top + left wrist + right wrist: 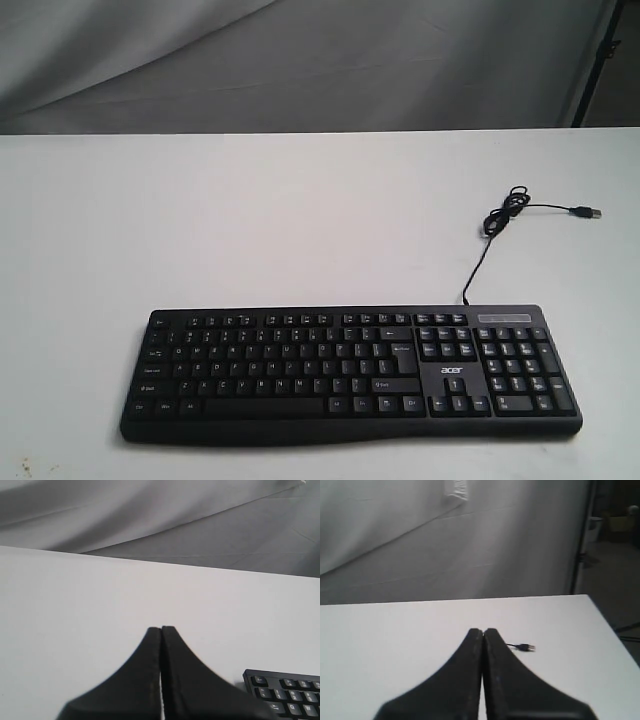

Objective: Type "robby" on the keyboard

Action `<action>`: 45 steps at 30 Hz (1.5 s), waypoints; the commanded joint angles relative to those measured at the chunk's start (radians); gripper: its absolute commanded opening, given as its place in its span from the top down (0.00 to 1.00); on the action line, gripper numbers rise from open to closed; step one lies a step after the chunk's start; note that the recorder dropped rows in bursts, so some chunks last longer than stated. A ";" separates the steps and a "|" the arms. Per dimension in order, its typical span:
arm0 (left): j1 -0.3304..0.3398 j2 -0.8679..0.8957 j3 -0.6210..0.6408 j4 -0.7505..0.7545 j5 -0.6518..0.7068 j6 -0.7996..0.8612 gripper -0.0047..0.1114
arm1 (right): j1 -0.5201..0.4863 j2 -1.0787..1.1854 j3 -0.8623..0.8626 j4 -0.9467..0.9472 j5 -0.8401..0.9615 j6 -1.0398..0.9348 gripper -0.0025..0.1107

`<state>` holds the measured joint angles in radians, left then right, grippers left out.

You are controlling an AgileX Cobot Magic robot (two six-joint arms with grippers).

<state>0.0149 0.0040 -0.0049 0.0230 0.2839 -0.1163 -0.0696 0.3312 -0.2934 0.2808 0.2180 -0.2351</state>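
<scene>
A wide black keyboard [350, 372] with white legends and an acer logo lies near the front edge of the white table [250, 220]. Its thin black cable [495, 225] coils toward the back right and ends in a USB plug [587, 212]. No arm shows in the exterior view. In the left wrist view my left gripper [161, 628] is shut and empty above bare table, with a corner of the keyboard [287, 692] off to one side. My right gripper [483, 630] is shut and empty too, with the USB plug [525, 647] just beyond its tips.
A grey cloth backdrop [300, 60] hangs behind the table's far edge. A dark post [592, 60] stands at the back right, beyond the table corner.
</scene>
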 commanded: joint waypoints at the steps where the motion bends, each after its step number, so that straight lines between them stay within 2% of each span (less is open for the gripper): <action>1: -0.003 -0.004 0.005 -0.009 -0.002 -0.005 0.96 | -0.120 -0.061 0.011 -0.002 0.083 0.004 0.98; 15: -0.003 -0.004 0.005 -0.009 -0.002 -0.005 0.96 | -0.128 -0.022 0.043 0.040 0.068 0.004 0.98; 21: -0.003 -0.004 0.005 -0.009 -0.002 -0.005 0.96 | -0.128 -0.047 0.125 -0.053 0.056 0.004 0.98; 29: -0.003 -0.004 0.005 -0.009 -0.002 -0.005 0.96 | -0.128 -0.177 0.236 -0.062 0.056 0.004 0.98; 45: -0.003 -0.004 0.005 -0.009 -0.002 -0.005 0.96 | -0.128 -0.258 0.293 -0.168 0.026 0.004 0.98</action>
<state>0.0149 0.0040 -0.0049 0.0230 0.2839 -0.1163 -0.1904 0.0776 -0.0029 0.1513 0.2572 -0.2351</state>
